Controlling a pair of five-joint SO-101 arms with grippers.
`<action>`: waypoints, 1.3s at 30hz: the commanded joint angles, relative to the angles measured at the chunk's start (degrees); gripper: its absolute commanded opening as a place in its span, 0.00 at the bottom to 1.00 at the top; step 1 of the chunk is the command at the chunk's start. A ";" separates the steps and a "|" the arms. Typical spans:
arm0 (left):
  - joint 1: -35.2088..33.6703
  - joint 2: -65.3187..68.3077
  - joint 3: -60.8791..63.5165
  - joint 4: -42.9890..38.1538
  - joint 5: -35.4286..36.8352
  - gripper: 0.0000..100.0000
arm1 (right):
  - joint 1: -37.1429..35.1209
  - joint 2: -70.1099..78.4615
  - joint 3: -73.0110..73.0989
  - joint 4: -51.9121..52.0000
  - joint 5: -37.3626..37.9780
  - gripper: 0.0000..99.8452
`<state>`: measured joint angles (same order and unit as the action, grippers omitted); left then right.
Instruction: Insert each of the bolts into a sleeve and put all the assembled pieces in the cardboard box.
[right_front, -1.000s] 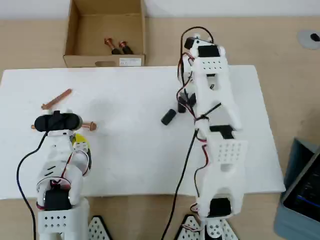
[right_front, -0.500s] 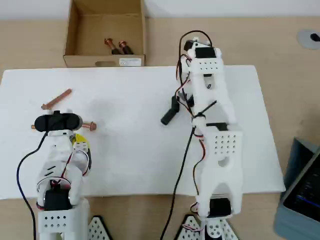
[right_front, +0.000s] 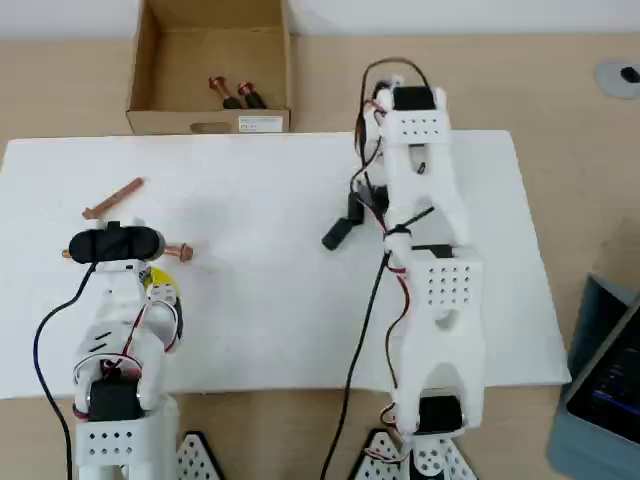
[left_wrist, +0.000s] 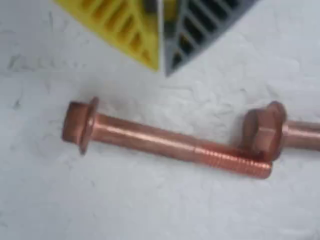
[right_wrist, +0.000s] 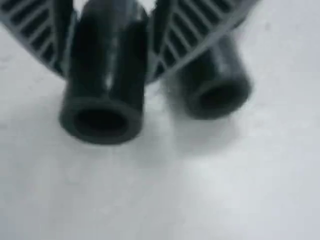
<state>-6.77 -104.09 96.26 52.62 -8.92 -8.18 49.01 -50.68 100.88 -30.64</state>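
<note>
- The bolt (left_wrist: 165, 145) below the left gripper (left_wrist: 161, 61) is copper-coloured. It has a flanged head at one end, a smooth shank and a threaded tip, and it lies flat on the white surface (right_front: 260, 300).
- A second bolt (left_wrist: 267, 132) of the same colour lies nearly in line with it. Its head sits just against the first one's threaded tip, and its shank runs off the other way.
- In the high view these two run side to side across the surface. A third bolt (right_front: 113, 198) lies apart from them on a slant, between them and the cardboard box (right_front: 140, 70).
- The box stands just past the far edge of the surface, open on top. Two assembled pieces (right_front: 232, 92) lie side by side on its floor, copper heads on the far side and black ends nearer.
- The sleeve (right_wrist: 102, 95) is a short black tube with a round bore, its open end showing in the right wrist view.
- A second sleeve (right_wrist: 217, 87) lies just beside it on the surface, pointing much the same way.
- The right gripper (right_wrist: 110, 75) has its grey jaws clamped on the first sleeve from both sides.
- The left gripper's jaws, one yellow and one grey, meet at their tips with nothing between them, apart from the bolt.
- The left arm (right_front: 125, 330) is folded near the front edge, its wrist over the two bolts.
- The right arm (right_front: 440, 300) stretches toward the far edge, then bends back down to the sleeves near the middle.
</note>
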 joint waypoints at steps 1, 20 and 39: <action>-0.35 -0.40 0.53 0.35 0.09 0.00 | 0.22 -1.10 -9.19 1.49 1.67 0.01; -0.18 -0.40 0.44 0.44 0.09 0.00 | -1.01 -36.88 8.57 1.58 6.33 0.01; -0.53 -0.31 -9.41 9.14 0.18 0.01 | 1.98 -90.86 68.18 -7.12 6.51 0.01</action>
<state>-6.77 -104.09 92.48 58.68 -8.92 -7.82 -32.84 10.42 97.63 -24.84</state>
